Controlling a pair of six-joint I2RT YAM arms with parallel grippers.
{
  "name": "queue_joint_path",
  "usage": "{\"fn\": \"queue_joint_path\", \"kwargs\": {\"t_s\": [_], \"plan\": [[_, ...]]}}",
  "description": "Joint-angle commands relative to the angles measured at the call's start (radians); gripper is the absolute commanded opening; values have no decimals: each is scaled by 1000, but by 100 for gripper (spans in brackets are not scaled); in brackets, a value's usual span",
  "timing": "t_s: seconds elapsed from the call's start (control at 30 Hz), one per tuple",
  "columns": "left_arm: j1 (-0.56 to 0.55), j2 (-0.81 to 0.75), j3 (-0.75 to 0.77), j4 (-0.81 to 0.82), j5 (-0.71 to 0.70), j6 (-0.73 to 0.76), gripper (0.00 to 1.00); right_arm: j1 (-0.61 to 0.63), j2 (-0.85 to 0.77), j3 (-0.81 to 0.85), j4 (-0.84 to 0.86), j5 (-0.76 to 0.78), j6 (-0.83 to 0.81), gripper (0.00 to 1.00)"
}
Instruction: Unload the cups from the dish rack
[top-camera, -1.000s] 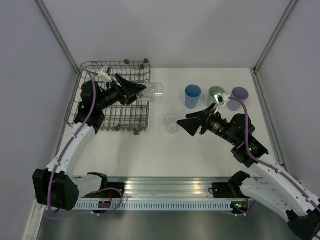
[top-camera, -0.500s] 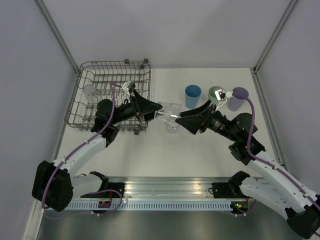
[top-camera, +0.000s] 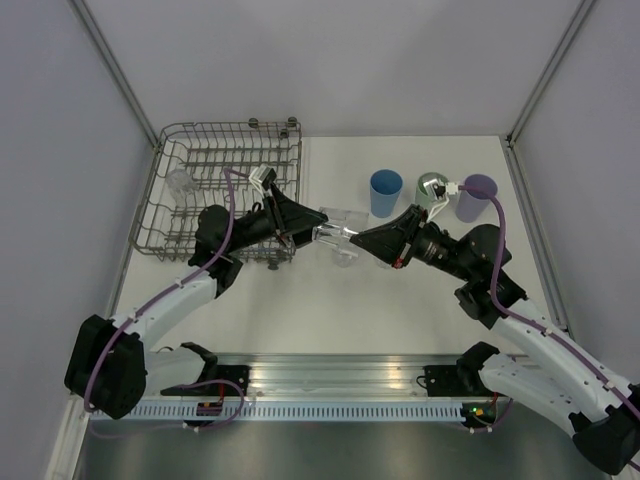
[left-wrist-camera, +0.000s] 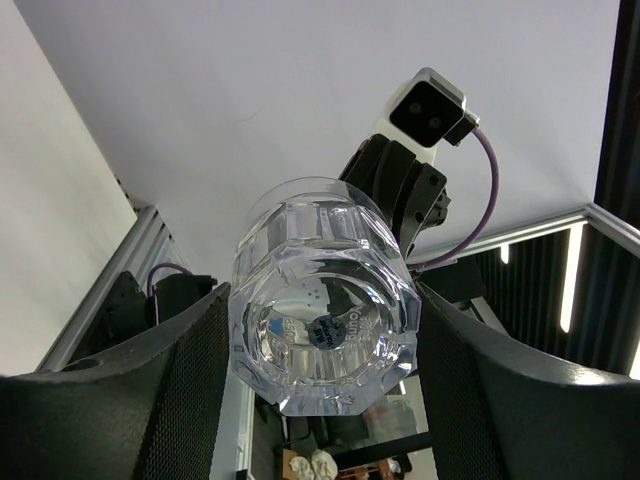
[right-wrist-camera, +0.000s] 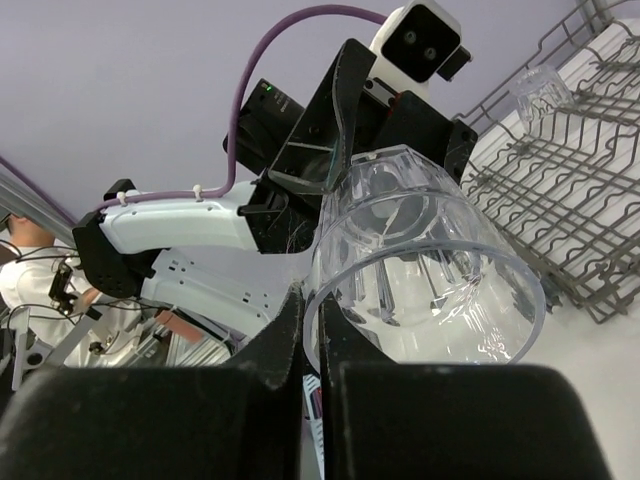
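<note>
Above the middle of the table a clear cup (top-camera: 337, 226) lies on its side in the air between both arms. My left gripper (top-camera: 318, 225) is shut on its faceted base (left-wrist-camera: 325, 330). My right gripper (top-camera: 362, 238) is shut on its rim, one finger inside the wall and one outside (right-wrist-camera: 312, 330). Just below them another clear cup (top-camera: 344, 256) stands on the table, partly hidden. Blue (top-camera: 385, 192), green (top-camera: 430, 186) and purple (top-camera: 478, 196) cups stand at the back right. The dish rack (top-camera: 225, 140) at the left holds one clear cup (top-camera: 180, 182).
The rack's wire side (right-wrist-camera: 560, 200) is close behind the left arm. The green cup is partly covered by the right wrist camera. The enclosure walls rise at the left, the right and the back, and a metal rail runs along the near edge.
My left gripper carried the clear cup from over the rack's right edge to the middle of the table. My right gripper moved up to it and shut on its rim.
</note>
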Motion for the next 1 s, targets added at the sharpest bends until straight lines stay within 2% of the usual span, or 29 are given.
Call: {"fn": "queue_joint_path", "kwargs": {"t_s": [0.0, 0.07, 0.1, 0.13, 0.17, 0.2, 0.3, 0.37, 0.43, 0.47, 0.5, 0.57, 0.7, 0.77, 0.87, 0.97], "plan": [[-3, 6, 10, 93, 7, -49, 2, 0, -19, 15, -18, -8, -59, 1], [-3, 11, 26, 82, 10, -36, 3, 0, -24, 25, -45, 1, -84, 1], [-3, 9, 30, 62, 12, -26, 12, 0, -28, 35, -78, 6, -93, 1], [-3, 6, 36, 50, 11, 9, 60, 0, -31, 43, -100, 12, -108, 1], [-3, -6, 49, 29, 3, 31, 88, 0, -34, 51, -121, 18, -137, 0], [-3, -15, 55, -43, -3, 78, 99, -2, -44, 66, -170, 38, -154, 0], [-3, -38, 98, -180, -29, 169, 100, 0, -57, 110, -299, 75, -237, 0], [-2, -57, 145, -389, -55, 294, 100, 0, -64, 141, -391, 144, -289, 0], [-2, -87, 177, -532, -139, 436, 100, -2, -76, 183, -515, 242, -360, 0], [-2, -100, 211, -697, -223, 479, 100, -2, -77, 198, -561, 279, -380, 0], [-2, -132, 223, -758, -268, 558, 100, 0, -76, 235, -653, 314, -429, 1], [-2, -170, 245, -894, -381, 612, 100, -2, -62, 290, -750, 446, -469, 0], [-2, -258, 297, -1065, -511, 762, 100, 0, 8, 362, -977, 650, -553, 0], [-2, -299, 334, -1154, -561, 830, 100, -2, 45, 394, -1055, 786, -575, 0], [-2, -336, 388, -1251, -607, 895, 100, -2, 122, 431, -1128, 907, -596, 0], [-3, -370, 432, -1367, -655, 970, 100, -20, 224, 462, -1210, 922, -609, 1]]}}
